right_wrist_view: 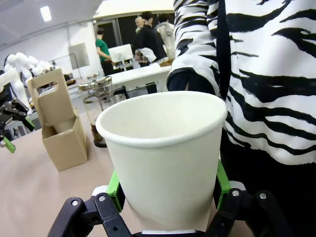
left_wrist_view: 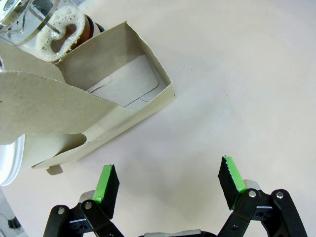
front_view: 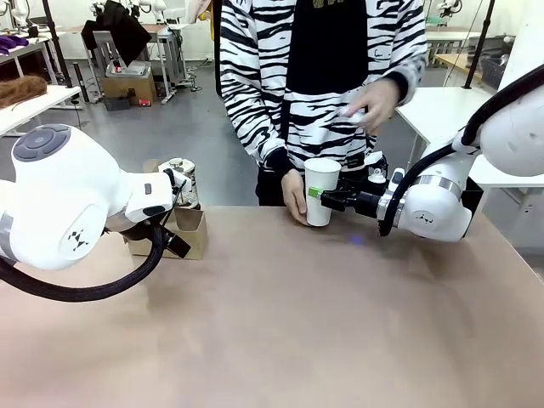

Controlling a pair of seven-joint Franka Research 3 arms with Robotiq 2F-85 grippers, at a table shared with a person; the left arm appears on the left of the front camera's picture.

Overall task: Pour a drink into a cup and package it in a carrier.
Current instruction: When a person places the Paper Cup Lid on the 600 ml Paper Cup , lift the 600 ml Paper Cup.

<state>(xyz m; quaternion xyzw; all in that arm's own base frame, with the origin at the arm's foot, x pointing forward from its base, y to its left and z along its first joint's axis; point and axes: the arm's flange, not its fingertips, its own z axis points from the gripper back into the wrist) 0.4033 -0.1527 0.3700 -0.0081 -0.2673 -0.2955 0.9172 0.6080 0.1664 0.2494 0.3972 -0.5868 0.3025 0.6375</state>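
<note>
Pouring and packing not yet done: right tool (right_wrist_view: 168, 187) pinching seemingly empty cup (right_wrist_view: 165, 148), left tool (left_wrist_view: 169, 178) spread beside carrier (left_wrist_view: 150, 101)

The front view looks from the robot's side across the bench (front_view: 280, 340) toward a person (front_view: 323, 76) at its far edge. The left wrist view looks steeply down, close over the carrier (left_wrist_view: 123, 123). The right wrist view looks level along its fingers (right_wrist_view: 114, 190), hard against the cup (right_wrist_view: 168, 158). All three share the carrier and bench.
</note>
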